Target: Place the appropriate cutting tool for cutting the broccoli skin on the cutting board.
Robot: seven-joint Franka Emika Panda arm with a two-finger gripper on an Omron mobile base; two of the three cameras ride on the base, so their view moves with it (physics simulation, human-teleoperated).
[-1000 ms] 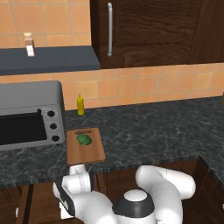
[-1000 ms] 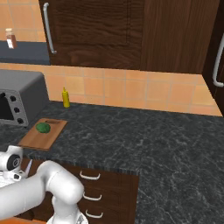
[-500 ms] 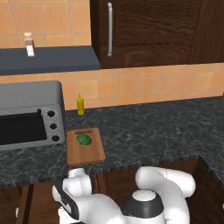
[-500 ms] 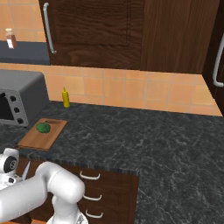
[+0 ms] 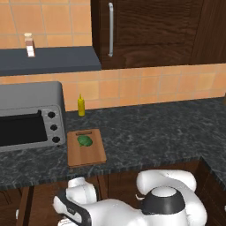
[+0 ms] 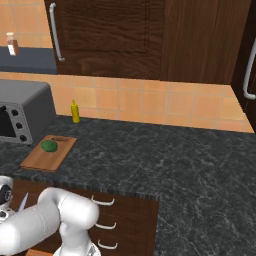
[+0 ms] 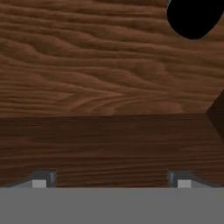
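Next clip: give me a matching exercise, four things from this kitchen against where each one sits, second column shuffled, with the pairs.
Things:
1. broccoli
2. yellow bottle
3. toaster oven
4. small jar

Places:
A. up on the dark shelf
B. at the counter's left end
C. on the cutting board
D. against the tiled wall behind the board

Pairs: 1-C, 2-D, 3-B, 4-A

The toaster oven (image 5: 26, 117) is cut off at the left edge; the shelf bottle's (image 5: 29, 44) label is too small to read.
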